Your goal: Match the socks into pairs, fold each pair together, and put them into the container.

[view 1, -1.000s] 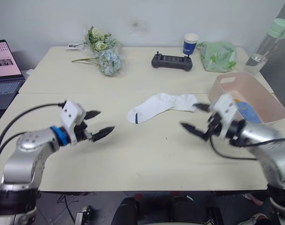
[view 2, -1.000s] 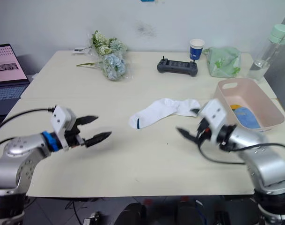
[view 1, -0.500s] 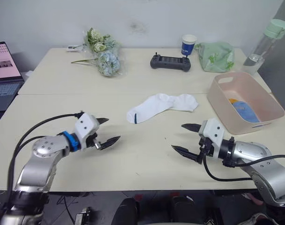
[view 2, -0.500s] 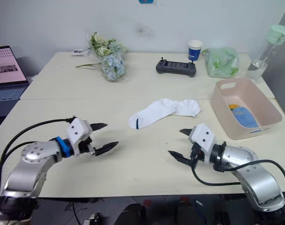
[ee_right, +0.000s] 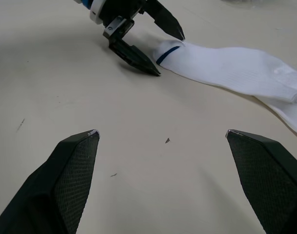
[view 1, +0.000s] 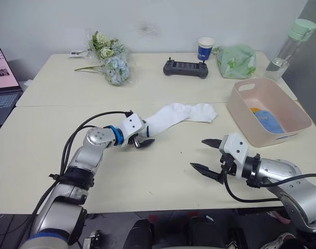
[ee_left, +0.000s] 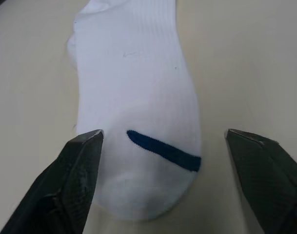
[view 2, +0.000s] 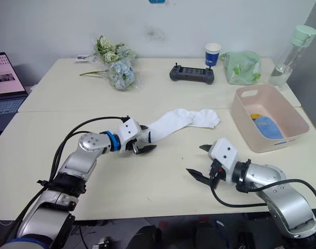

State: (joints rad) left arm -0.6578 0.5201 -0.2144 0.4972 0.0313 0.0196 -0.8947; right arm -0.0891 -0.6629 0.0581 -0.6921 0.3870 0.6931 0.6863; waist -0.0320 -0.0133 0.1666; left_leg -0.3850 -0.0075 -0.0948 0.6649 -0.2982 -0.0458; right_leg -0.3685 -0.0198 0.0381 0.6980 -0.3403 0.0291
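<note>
white socks (view 1: 178,115) lie mid-table as a stretched-out overlapping pair, toe end with a blue stripe pointing at the left gripper (view 2: 139,139), far ends bunched toward the container (view 1: 241,111). left gripper sits right at that toe, jaws spread wide, one finger on each side of the tip, not yet pinching (wrist view shows the toe between the two fingers, fabric not squeezed). right gripper (view 1: 208,154) hovers over bare table nearer the front edge, well apart from the socks, jaws spread too, holding nothing. pink container stands at the right side of the table, with blue and a bit of orange fabric already lying inside, so probably two pairs are done and white is the last one. step in hand looks like grabbing at the white socks, before the pair is folded. next move calls for closing the left fingers on the toe end, whether on one layer or on both if they do overlap there (cannot tell), then drawing what they hold toward the front.
</note>
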